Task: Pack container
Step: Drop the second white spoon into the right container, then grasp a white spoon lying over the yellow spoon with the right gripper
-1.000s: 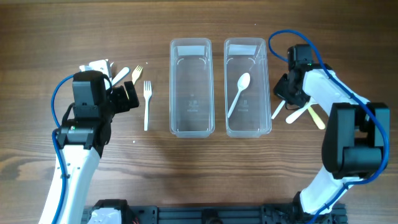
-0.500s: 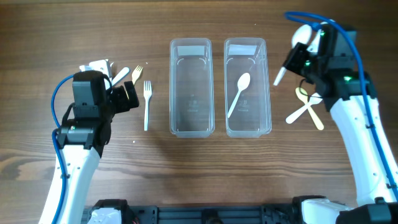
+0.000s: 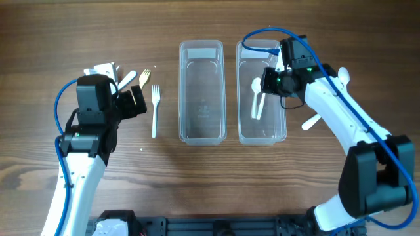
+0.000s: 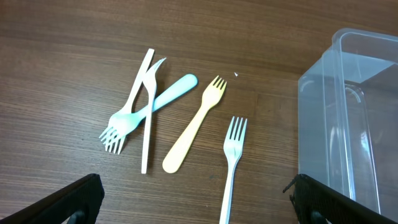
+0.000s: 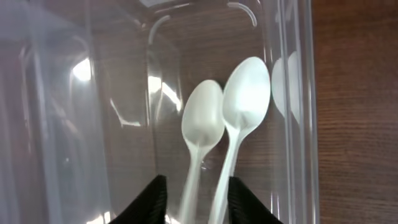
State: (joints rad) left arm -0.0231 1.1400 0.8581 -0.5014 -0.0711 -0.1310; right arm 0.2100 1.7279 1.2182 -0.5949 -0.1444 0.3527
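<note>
The right container [image 3: 272,128] holds two white spoons [image 5: 202,121] lying side by side, bowls together. The right gripper [image 5: 196,202] hangs just above them, fingers narrowly parted on either side of the handles. The left gripper [image 4: 194,193] is spread wide over loose forks [image 4: 205,118] lying beside the left container [image 3: 202,98].

Two clear containers [image 3: 202,136] sit side by side; right container [image 3: 262,137] holds two white spoons [image 5: 247,99]; forks [image 4: 233,149] lie loose at left.
</note>
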